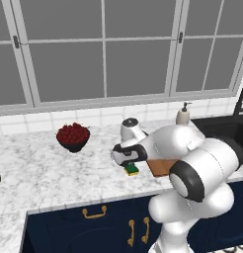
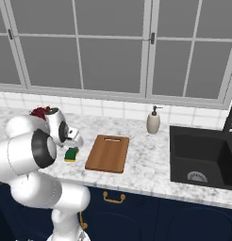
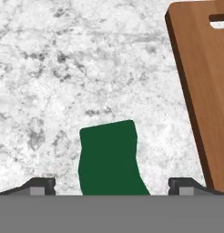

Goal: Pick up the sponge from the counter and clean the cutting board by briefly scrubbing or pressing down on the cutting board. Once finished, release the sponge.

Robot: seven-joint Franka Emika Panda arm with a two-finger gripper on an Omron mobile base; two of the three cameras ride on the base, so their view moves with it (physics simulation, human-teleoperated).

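The gripper (image 3: pixel 111 184) is being held wide open just above the sponge (image 3: pixel 110 159), with one dark fingertip (image 3: pixel 40 184) out on each side and nothing being gripped. The sponge is lying green side up on the marbled counter (image 3: pixel 50 82), just beside the wooden cutting board (image 2: pixel 107 153) and not on it. Farther back, a soap bottle (image 2: pixel 153 120) and a bowl of red fruit (image 1: pixel 73 135) are being seen by the window.

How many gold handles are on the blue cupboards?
4 show. Left base view: one flat handle and two upright ones beside the arm. Right base view: one flat handle below the cutting board. Views may overlap, and the arm may hide more.
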